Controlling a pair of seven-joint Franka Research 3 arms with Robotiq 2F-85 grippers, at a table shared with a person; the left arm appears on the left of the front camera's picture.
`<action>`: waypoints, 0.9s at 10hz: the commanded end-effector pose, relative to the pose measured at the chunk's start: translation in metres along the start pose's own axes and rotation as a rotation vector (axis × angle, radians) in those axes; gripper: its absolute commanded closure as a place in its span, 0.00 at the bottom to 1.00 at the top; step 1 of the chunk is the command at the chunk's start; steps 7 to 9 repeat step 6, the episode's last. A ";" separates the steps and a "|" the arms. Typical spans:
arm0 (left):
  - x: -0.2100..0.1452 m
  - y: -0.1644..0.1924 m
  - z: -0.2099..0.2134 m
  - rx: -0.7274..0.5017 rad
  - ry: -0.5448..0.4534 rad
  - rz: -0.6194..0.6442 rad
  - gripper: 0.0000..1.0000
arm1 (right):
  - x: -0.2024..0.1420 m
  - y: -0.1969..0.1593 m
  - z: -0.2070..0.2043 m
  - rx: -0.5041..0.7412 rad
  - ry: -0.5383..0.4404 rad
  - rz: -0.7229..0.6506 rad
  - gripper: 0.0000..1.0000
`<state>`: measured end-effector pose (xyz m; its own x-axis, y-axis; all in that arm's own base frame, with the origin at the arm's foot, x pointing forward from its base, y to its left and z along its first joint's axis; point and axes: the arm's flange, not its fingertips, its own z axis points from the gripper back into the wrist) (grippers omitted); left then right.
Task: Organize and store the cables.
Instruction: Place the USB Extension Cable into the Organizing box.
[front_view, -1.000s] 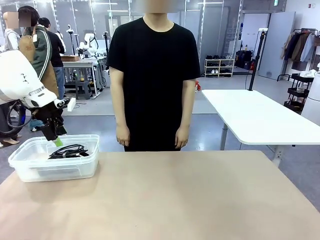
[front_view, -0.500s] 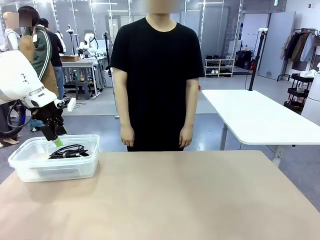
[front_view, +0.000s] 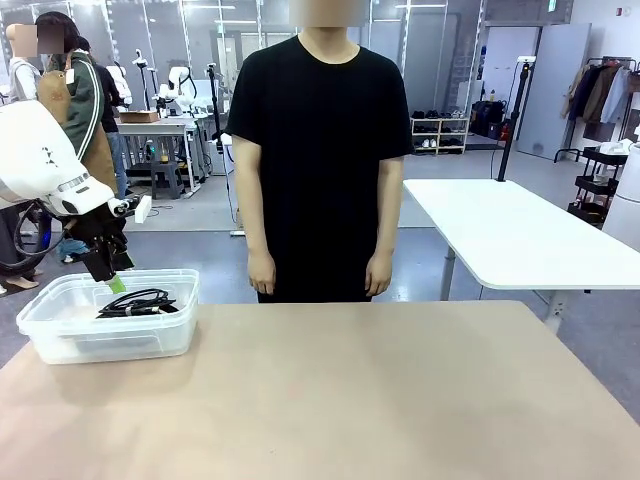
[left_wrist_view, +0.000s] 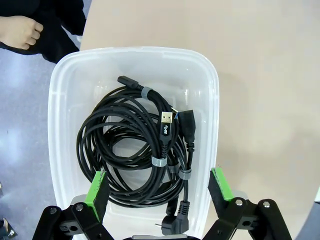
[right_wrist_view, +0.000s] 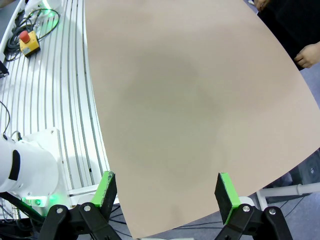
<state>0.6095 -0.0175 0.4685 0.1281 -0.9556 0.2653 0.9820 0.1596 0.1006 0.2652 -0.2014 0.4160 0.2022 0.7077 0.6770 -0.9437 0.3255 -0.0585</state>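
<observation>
A: Front view, quick. Clear plastic bin (front_view: 108, 320) sits at the left end of the tan table (front_view: 330, 400). The cables (front_view: 135, 302) lie inside the bin as a black bundle. Left gripper (front_view: 110, 275) hangs just above the bin's far rim, nothing in it. A person stands at the far side of the table, arms down.

B: Step?

A: My read: storing looks about done, no cables on the table outside the bin. Next move probably just calls for lifting clear of the bin without snagging a loop.

B: Left wrist view?

A: Looking straight down into the bin (left_wrist_view: 62, 85). Cables (left_wrist_view: 130, 150) are thin, matte black, round coils stacked on each other, bound by small grey ties; a gold-tipped plug and an angled plug stick out. Bin walls are translucent, smooth, rounded corners. Left gripper (left_wrist_view: 159, 187) is spread wide, green pads above the bin's near end, empty.

B: Right wrist view?

A: Right gripper (right_wrist_view: 166, 192) is wide open too, holding nothing, over the bare table (right_wrist_view: 200, 100) edge well away from the bin. Table surface is flat, matte.
</observation>
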 end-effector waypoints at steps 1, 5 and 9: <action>-0.002 0.002 0.002 -0.006 0.000 -0.014 0.00 | 0.002 -0.001 0.001 -0.004 -0.005 -0.016 0.00; -0.002 0.002 0.002 -0.006 0.000 -0.014 0.00 | 0.002 -0.001 0.001 -0.004 -0.005 -0.016 0.00; -0.002 0.002 0.002 -0.006 0.000 -0.014 0.00 | 0.002 -0.001 0.001 -0.004 -0.005 -0.016 0.00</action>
